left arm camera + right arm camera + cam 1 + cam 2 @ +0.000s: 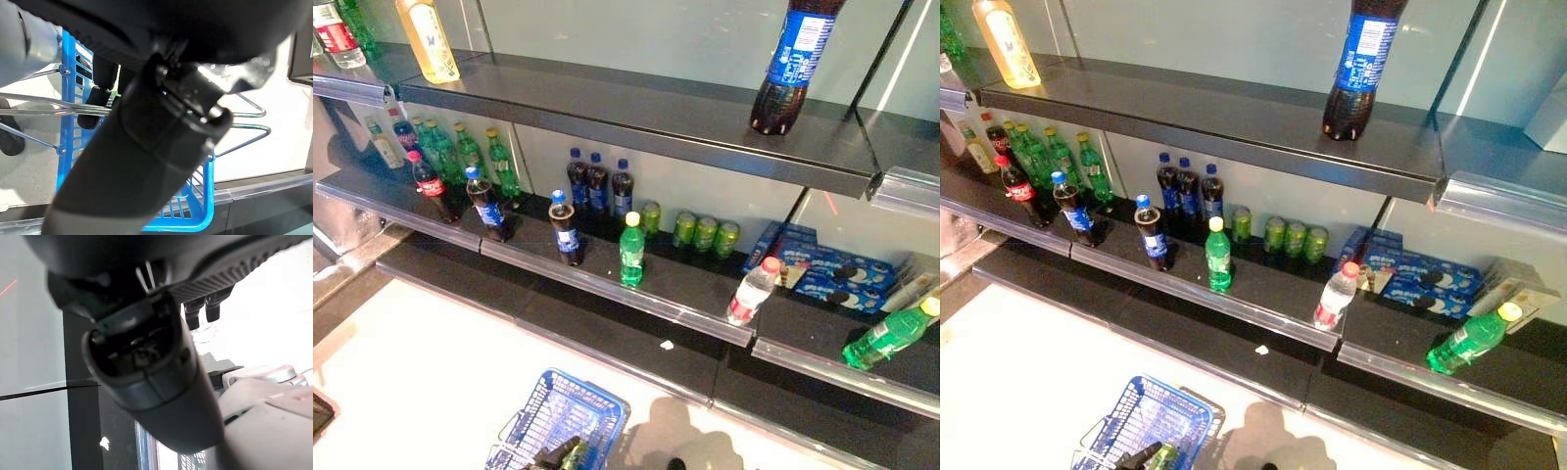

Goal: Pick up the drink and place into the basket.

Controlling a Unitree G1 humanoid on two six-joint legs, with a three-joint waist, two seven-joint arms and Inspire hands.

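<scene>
Right robot hand (146,362): low, near floor, fingers (195,313) loose, holds nothing.

Left robot hand (161,147): fingers (98,98) curled round wire handle (44,100) of blue basket (597,401). Hand occupied, so right one is free for picking.

Something green (1165,455) inside basket beside fingers, cannot tell what.

Drinks stand on middle shelf (695,279), above and ahead of both hands, well apart.

Likely target: green bottle (632,250) at shelf front edge, upright, long axis vertical, free space both sides. Side grasp from front seems suitable.
</scene>
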